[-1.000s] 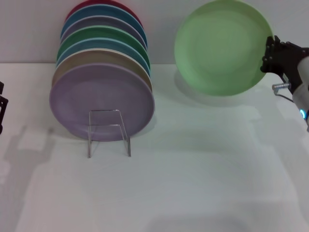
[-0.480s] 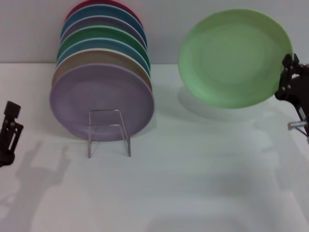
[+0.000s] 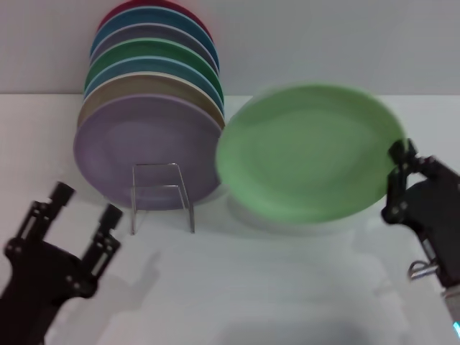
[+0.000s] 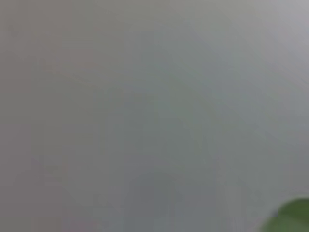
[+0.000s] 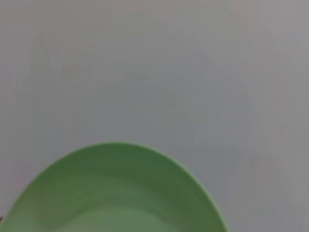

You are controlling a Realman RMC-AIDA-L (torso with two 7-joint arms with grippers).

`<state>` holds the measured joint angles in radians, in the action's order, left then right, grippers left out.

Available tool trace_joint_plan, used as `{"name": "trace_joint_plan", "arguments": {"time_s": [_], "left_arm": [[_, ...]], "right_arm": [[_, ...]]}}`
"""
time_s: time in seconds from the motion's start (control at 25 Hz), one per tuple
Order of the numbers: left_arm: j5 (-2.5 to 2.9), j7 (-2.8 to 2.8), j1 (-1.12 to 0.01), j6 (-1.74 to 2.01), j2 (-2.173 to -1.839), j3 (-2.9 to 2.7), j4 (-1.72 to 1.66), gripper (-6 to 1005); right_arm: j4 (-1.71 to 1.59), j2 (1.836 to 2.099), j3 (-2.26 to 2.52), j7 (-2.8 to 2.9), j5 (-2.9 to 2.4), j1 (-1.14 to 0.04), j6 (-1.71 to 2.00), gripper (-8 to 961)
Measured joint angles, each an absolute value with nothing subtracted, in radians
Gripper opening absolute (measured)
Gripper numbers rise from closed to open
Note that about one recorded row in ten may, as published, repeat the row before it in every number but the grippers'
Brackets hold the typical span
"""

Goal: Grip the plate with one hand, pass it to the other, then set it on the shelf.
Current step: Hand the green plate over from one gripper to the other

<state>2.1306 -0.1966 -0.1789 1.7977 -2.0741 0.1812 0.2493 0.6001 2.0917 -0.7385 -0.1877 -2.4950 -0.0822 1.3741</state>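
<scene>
The plate (image 3: 310, 151) is held by its right rim in the clamped right claw (image 3: 399, 188), aloft over the counter (image 3: 287, 287), presented for transfer. The left claw (image 3: 85, 203), spread and empty, is raised near the shelf (image 3: 162, 195).

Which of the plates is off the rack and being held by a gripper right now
The light mint-green plate, held at its edge by the right gripper, out beside the stack. The other plates, lilac plate in front, stand together on the wire shelf.
</scene>
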Motion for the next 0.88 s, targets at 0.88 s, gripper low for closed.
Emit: {"name": "trace_joint_plan", "arguments": {"time_s": [0.88], "left_arm": [[2.125, -0.112, -0.217, 1.528, -2.077, 0.138, 0.335, 713]], "right_arm": [[0.756, 2.092, -0.337, -0.765, -2.213, -0.079, 1.400, 68]]}}
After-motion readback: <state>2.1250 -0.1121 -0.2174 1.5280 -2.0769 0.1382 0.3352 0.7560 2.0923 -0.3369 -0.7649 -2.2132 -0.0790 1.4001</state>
